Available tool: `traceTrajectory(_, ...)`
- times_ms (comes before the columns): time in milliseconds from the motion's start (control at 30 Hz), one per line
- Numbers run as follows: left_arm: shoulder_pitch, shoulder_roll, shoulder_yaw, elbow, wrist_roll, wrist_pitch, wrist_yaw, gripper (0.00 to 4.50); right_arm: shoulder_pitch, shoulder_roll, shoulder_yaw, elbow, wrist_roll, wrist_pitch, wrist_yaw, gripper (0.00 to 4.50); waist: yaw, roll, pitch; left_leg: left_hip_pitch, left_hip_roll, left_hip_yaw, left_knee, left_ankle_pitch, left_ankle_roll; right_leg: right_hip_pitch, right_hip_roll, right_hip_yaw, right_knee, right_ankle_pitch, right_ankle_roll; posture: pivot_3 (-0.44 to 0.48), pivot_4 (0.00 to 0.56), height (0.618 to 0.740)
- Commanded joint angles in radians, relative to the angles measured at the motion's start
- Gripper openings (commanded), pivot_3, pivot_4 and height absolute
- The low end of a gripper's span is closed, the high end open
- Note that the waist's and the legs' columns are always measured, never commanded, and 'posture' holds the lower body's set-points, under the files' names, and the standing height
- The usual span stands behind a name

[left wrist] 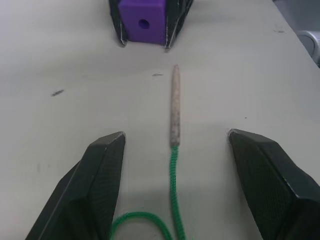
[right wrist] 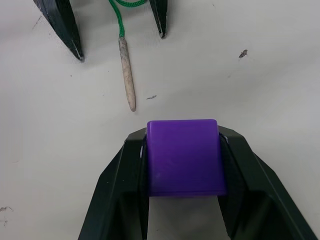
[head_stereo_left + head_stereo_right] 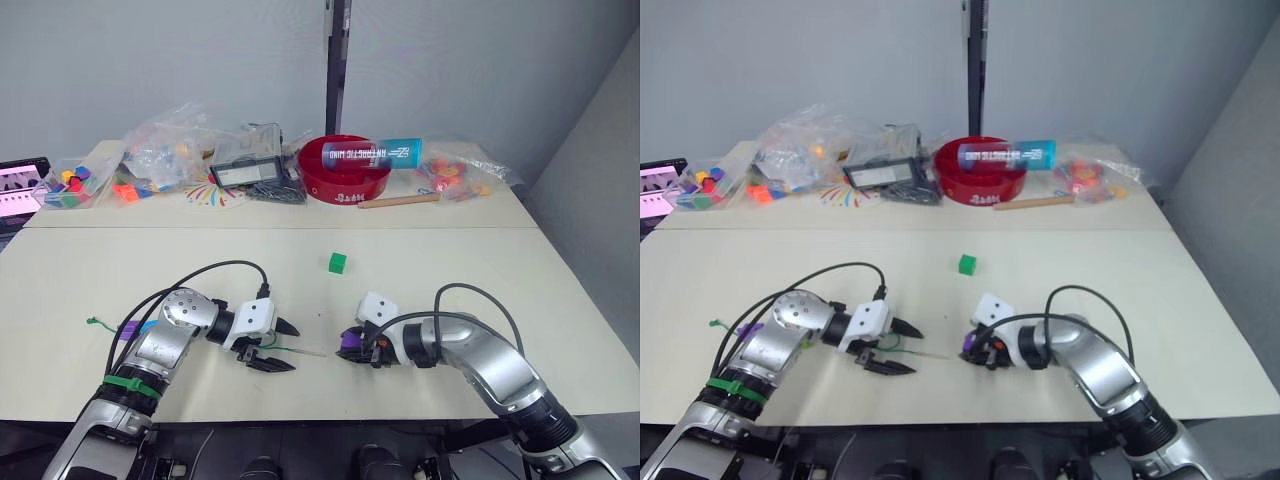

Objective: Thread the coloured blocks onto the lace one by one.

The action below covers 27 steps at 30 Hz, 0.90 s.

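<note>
Right gripper [image 2: 183,150] low on the counter [image 3: 450,270], jaws clamped on a purple block [image 2: 183,157]. Left wrist view shows the hole in that block's face, turned toward the lace tip; right wrist view shows just its smooth top.

Left gripper [image 3: 282,346] facing it, jaws apart, nothing between them but the lace [image 1: 173,170] lying flat on the counter. Pale tip [image 1: 175,102] sticks out past the fingertips [image 1: 107,150] and points at the purple block, close but not touching. Left wrist view shows the green cord looping back under the gripper.

Head views add more: the lace's far end [image 3: 98,323] lies off to the left beside the left arm, with a second purple block [image 3: 130,327] near it, and maybe a blue one next to that, partly hidden. Green block [image 3: 337,262] sits alone mid-counter, well apart from both grippers.

Back of counter: clear bags [image 3: 165,150], a red bowl [image 3: 345,172] with a tube lying across it.
</note>
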Motion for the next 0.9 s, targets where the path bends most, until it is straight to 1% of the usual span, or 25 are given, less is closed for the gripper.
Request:
traceTrajectory(33, 0.017, -0.008, -0.024, 0.009, 0.021, -0.017, 0.019, 2.11, 0.013, -0.007, 0.0, -0.008, 0.004, 0.026, -0.005, 1.22, 0.0, 0.0, 0.0, 0.0, 0.0, 0.0, 0.0, 0.0, 0.0, 0.0, 0.0, 0.0, 0.0, 0.0, 0.0, 0.0, 0.15, 0.731)
traceTrajectory(67, 0.02, -0.013, -0.024, 0.008, 0.019, -0.011, 0.026, 1.68, 0.014, -0.007, -0.001, -0.012, 0.008, 0.03, -0.003, 1.22, 0.0, 0.0, 0.0, 0.0, 0.0, 0.0, 0.0, 0.0, 0.0, 0.0, 0.0, 0.0, 0.0, 0.0, 0.0, 0.0, 0.15, 0.731)
traceTrajectory(167, 0.023, -0.021, -0.024, -0.002, 0.012, 0.001, 0.036, 0.8, 0.02, -0.005, -0.003, -0.02, 0.021, 0.027, 0.01, 1.22, 0.0, 0.0, 0.0, 0.0, 0.0, 0.0, 0.0, 0.0, 0.0, 0.0, 0.0, 0.0, 0.0, 0.0, 0.0, 0.0, 0.15, 0.731)
traceTrajectory(233, 0.021, -0.022, -0.024, -0.002, 0.014, 0.002, 0.044, 0.06, 0.023, 0.003, -0.005, -0.009, 0.029, 0.009, 0.018, 1.22, 0.0, 0.0, 0.0, 0.0, 0.0, 0.0, 0.0, 0.0, 0.0, 0.0, 0.0, 0.0, 0.0, 0.0, 0.0, 0.0, 0.15, 0.731)
traceTrajectory(433, 0.013, -0.017, -0.015, -0.031, -0.002, 0.026, 0.052, 0.02, 0.028, 0.015, 0.01, 0.072, 0.032, -0.095, 0.082, 1.22, 0.0, 0.0, 0.0, 0.0, 0.0, 0.0, 0.0, 0.0, 0.0, 0.0, 0.0, 0.0, 0.0, 0.0, 0.0, 0.0, 0.15, 0.731)
traceTrajectory(733, 0.034, 0.043, 0.027, -0.201, -0.063, 0.15, 0.043, 0.02, -0.012, 0.034, 0.021, 0.268, -0.003, -0.308, 0.213, 1.22, -0.011, 0.0, 0.0, 0.001, 0.002, 0.0, 0.0, 0.0, 0.0, 0.0, 0.002, 0.0, 0.0, 0.0, 0.0, 0.0, 0.15, 0.731)
traceTrajectory(800, 0.041, 0.058, 0.031, -0.233, -0.075, 0.172, 0.047, 0.0, -0.027, 0.04, 0.015, 0.284, -0.006, -0.32, 0.224, 2.28, -0.011, 0.0, 0.0, 0.001, 0.002, 0.0, 0.0, 0.0, 0.0, 0.0, 0.001, 0.0, 0.0, 0.0, 0.0, 0.0, 0.15, 0.731)
traceTrajectory(833, 0.046, 0.066, 0.033, -0.253, -0.083, 0.187, 0.047, 0.0, -0.035, 0.041, 0.01, 0.285, -0.003, -0.322, 0.229, 2.55, -0.013, 0.0, 0.0, 0.001, 0.001, 0.0, 0.0, 0.0, 0.0, 0.0, 0.001, 0.0, 0.0, 0.0, 0.0, 0.0, 0.15, 0.731)
traceTrajectory(900, 0.055, 0.077, 0.038, -0.284, -0.093, 0.206, 0.052, 0.0, -0.043, 0.041, -0.01, 0.273, 0.004, -0.321, 0.23, 3.29, -0.014, 0.0, 0.0, 0.001, 0.002, 0.0, 0.0, 0.0, 0.0, 0.0, 0.002, 0.0, 0.001, 0.0, 0.0, 0.0, 0.15, 0.731)
